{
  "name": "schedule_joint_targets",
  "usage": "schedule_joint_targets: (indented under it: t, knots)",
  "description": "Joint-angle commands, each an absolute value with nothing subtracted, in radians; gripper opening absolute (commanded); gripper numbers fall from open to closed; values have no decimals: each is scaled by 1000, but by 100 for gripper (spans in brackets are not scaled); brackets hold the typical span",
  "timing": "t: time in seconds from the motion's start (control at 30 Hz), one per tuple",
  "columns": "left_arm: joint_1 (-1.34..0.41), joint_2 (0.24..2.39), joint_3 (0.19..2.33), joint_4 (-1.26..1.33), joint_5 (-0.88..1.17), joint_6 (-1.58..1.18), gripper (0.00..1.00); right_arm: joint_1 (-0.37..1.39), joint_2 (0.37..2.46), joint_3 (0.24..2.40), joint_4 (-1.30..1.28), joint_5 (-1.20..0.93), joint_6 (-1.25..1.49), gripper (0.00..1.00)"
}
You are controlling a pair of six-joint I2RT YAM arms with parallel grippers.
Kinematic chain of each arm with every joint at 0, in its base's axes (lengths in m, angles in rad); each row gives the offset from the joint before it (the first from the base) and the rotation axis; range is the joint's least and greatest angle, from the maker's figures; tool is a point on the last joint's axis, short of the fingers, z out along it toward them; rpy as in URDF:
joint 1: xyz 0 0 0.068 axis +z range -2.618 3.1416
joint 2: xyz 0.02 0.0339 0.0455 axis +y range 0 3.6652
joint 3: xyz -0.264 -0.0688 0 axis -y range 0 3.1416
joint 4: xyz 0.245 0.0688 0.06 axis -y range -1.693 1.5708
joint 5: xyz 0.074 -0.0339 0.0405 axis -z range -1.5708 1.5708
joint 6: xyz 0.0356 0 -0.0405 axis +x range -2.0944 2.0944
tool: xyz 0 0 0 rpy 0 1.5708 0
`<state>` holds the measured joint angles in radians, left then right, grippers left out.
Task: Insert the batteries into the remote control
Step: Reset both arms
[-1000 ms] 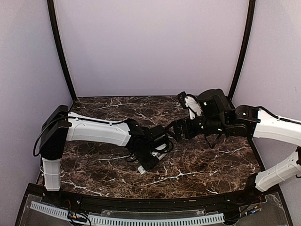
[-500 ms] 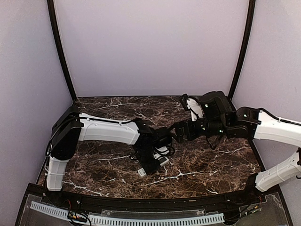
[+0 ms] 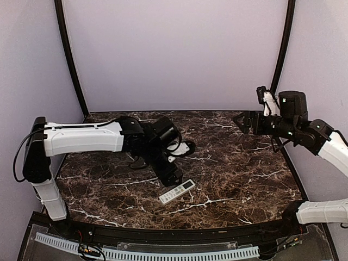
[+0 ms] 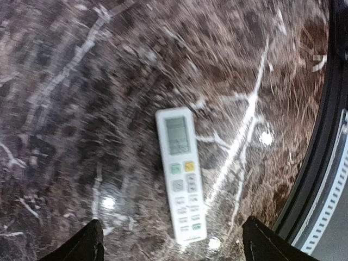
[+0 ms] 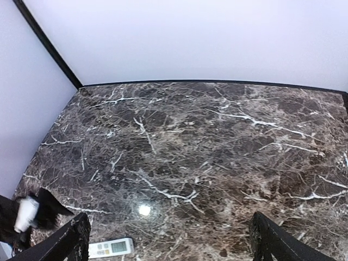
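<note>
The remote control [image 3: 177, 192] is a slim white bar lying flat on the dark marble table, buttons and screen facing up, near the front middle. In the left wrist view the remote control [image 4: 181, 174] lies below and between my wide-apart fingers, touching neither. My left gripper [image 3: 174, 177] hovers open just up and left of it. My right gripper [image 3: 240, 120] is raised at the far right, open and empty; its view catches the remote control [image 5: 111, 247] at the bottom left. The batteries are out of view.
The table's black raised front rim [image 4: 318, 163] runs close in front of the remote. A white perforated strip [image 3: 163, 253] lies beyond the rim. Pale walls and black corner posts [image 3: 70, 60] enclose the table at the back and sides.
My left gripper opened, let go of the remote and pulled back up. The remote now lies free on the table. My right arm withdrew to the far right and rose.
</note>
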<state>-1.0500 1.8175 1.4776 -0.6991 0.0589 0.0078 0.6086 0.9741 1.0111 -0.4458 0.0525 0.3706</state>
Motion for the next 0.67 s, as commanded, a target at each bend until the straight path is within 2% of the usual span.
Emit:
schedule_joint_targets:
  t: [0.0, 0.1, 0.23, 0.4, 0.5, 0.63]
  knots:
    - [-888, 1649, 1401, -569, 24, 6, 88, 328, 968, 884, -405, -243, 296, 99]
    - [-773, 1530, 1292, -445, -60, -46, 90, 96, 978, 765, -308, -476, 329, 99]
    - [-570, 1355, 1119, -313, -308, -197, 98, -108, 1022, 681, -235, -545, 377, 99]
    - [-348, 1196, 856, -194, -438, -377, 99, -129, 1049, 601, -154, -478, 393, 98]
    - [-322, 1112, 720, -47, -506, -407, 99, -132, 1044, 551, -106, -440, 418, 99]
    - [-319, 1074, 603, 53, -580, -390, 98, -135, 1028, 516, -29, -513, 410, 98]
